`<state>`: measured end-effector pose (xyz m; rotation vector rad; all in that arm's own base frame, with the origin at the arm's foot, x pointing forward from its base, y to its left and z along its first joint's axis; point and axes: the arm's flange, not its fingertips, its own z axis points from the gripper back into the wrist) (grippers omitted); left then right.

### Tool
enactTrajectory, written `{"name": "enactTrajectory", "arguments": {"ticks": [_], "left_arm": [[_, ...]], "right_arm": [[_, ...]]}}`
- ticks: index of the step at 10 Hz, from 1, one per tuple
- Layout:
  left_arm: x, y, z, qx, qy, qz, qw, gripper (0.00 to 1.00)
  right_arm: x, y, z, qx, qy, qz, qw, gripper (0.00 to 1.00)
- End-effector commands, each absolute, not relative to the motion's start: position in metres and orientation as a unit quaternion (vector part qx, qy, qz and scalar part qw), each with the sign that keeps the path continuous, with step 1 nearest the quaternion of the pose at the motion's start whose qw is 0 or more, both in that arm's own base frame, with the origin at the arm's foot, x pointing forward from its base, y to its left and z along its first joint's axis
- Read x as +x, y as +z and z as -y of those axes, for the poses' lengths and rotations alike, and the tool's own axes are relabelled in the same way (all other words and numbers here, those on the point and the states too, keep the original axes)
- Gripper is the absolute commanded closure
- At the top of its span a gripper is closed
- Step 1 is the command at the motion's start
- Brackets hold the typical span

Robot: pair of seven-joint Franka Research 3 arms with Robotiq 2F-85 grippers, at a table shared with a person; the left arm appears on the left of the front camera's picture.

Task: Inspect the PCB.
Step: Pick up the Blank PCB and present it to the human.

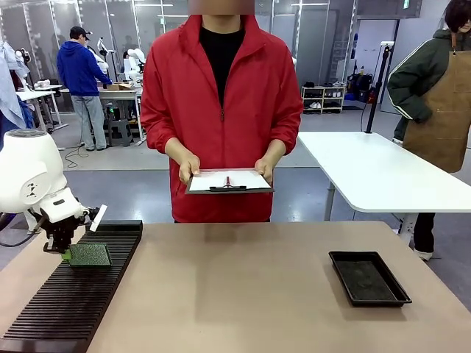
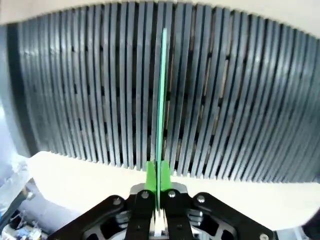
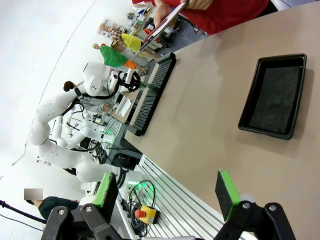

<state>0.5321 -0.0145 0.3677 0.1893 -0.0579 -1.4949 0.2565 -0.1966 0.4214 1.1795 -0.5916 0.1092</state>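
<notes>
Green pads (image 2: 151, 175) of the left gripper (image 2: 158, 173) are pressed together on the near edge of the PCB (image 2: 162, 95). The left wrist view shows the board edge-on, as a thin bright line running up the middle of the frame in line with the slats of the black slotted rack (image 2: 240, 100). Whether its far edge sits in a slot cannot be told.

The front view gives the board's broad face instead: the PCB (image 1: 90, 254) is a dark green rectangle at the lower left, pinched at its left end by the left gripper (image 1: 67, 251), over the rack (image 1: 73, 301).

At the bottom of the right wrist view, the right gripper (image 3: 167, 190) has its jaws spread wide over the tan table (image 3: 210, 115). Beyond it lies a shallow black tray (image 3: 275, 95), and farther off, at the upper left, stands the rack (image 3: 152, 95).

In the front view that tray (image 1: 368, 278) lies at the lower right of the table (image 1: 243, 294), well apart from the rack. Across the table stands a person in a red jacket (image 1: 221, 95) who holds a clipboard (image 1: 228, 181) in both hands.
</notes>
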Motion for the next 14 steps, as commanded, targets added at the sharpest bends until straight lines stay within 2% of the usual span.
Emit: {"name": "enactTrajectory", "arguments": {"ticks": [1,3,5,7,9,10,11,12,14], "left_arm": [[0.53,0.38,0.011,0.04,-0.666,0.019,0.744,1.0],[0.522,0.404,-0.003,0.0,-0.669,0.062,0.741,1.0],[0.503,0.453,-0.027,-0.08,-0.621,0.099,0.774,1.0],[0.494,0.47,-0.061,-0.235,-0.508,0.158,0.813,1.0],[0.498,0.447,-0.089,-0.372,-0.42,0.205,0.802,1.0],[0.499,0.435,-0.089,-0.399,-0.391,0.212,0.802,1.0],[0.502,0.428,-0.089,-0.389,-0.399,0.199,0.806,1.0],[0.48,0.445,-0.092,-0.355,-0.444,0.184,0.802,1.0],[0.48,0.445,-0.092,-0.355,-0.444,0.184,0.802,1.0]], "right_arm": [[0.257,0.423,0.198,0.55,0.058,0.282,0.784,0.0],[0.257,0.423,0.198,0.55,0.058,0.282,0.784,0.0],[0.257,0.423,0.198,0.55,0.058,0.282,0.784,0.0],[0.257,0.423,0.198,0.55,0.058,0.282,0.784,0.0],[0.257,0.423,0.198,0.55,0.058,0.282,0.784,0.0],[0.257,0.423,0.198,0.55,0.058,0.282,0.784,0.0],[0.257,0.423,0.198,0.55,0.058,0.282,0.784,0.0],[0.257,0.423,0.198,0.55,0.058,0.282,0.784,0.0],[0.257,0.423,0.198,0.55,0.058,0.282,0.784,0.0]]}}
